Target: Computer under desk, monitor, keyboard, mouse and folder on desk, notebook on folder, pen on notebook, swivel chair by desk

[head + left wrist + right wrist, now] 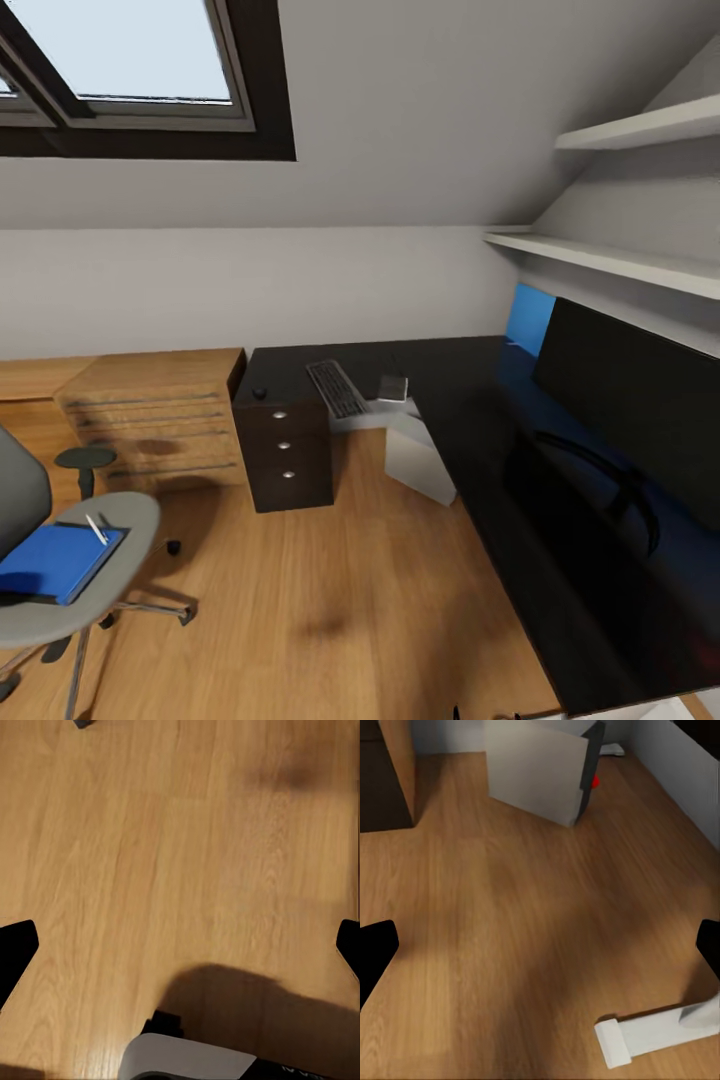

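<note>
Folder point(52, 562), bright blue, lies flat on the seat of the swivel chair point(125, 520) at the lower left of my head view, with the pen point(97, 529) resting across its far corner. A dark strip at the folder's near edge may be the notebook, though I can't make it out for sure.

On the black desk point(470, 430), the keyboard point(336, 388) sits near the far left end, with the mouse point(260, 393) further left by that end's edge, above the dark drawer pedestal point(290, 455). A small grey box point(393, 388) lies just right of the keyboard. The monitor point(640, 410) stands along the desk's right-hand edge against the wall. The computer point(420, 455) stands on the wooden floor point(330, 580) under the desk's inner corner; my right wrist view shows it too point(540, 769). A light wooden drawer unit point(155, 415) sits left of the pedestal.

Both wrist views look down on floor, with the left gripper point(180, 949) and right gripper point(540, 952) showing their fingertips at opposite frame edges, jaws wide apart and holding nothing.
</note>
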### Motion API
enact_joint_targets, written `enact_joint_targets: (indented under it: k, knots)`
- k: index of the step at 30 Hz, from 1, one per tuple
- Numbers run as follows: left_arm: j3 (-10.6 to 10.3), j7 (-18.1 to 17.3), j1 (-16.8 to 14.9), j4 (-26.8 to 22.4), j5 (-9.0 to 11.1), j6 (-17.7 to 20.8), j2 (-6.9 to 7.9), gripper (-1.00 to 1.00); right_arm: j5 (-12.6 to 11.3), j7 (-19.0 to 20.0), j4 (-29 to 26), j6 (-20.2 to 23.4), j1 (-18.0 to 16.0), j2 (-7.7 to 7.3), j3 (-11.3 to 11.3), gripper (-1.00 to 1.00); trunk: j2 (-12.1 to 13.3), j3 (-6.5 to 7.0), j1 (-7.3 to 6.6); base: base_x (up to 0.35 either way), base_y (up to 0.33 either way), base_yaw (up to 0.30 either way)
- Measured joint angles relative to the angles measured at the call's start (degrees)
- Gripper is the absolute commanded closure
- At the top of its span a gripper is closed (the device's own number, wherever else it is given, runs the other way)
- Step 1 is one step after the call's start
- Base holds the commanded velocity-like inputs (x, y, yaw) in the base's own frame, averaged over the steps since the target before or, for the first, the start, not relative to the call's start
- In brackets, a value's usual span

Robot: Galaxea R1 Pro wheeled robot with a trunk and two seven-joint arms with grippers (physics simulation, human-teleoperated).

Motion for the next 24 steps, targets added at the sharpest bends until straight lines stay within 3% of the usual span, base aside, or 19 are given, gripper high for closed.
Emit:
enact_joint_targets:
  k: [11,24]
  knots:
    - [-0.05,0.01,0.01,-0.01,0.0,-0.04,0.0,-1.0,0.0,-0.02,0.01,-0.01,-0.01,0.89,-0.02,-1.0,0.0,0.91,0.0,0.321,0.084,-0.097]
    - [0.18,0.06,0.02,-0.02,0.06,-1.47,0.01,-1.0,0.0,-0.02,0.02,-0.02,-0.01,0.94,-0.03,-1.0,0.0,1.71,0.0,0.322,0.011,0.128]
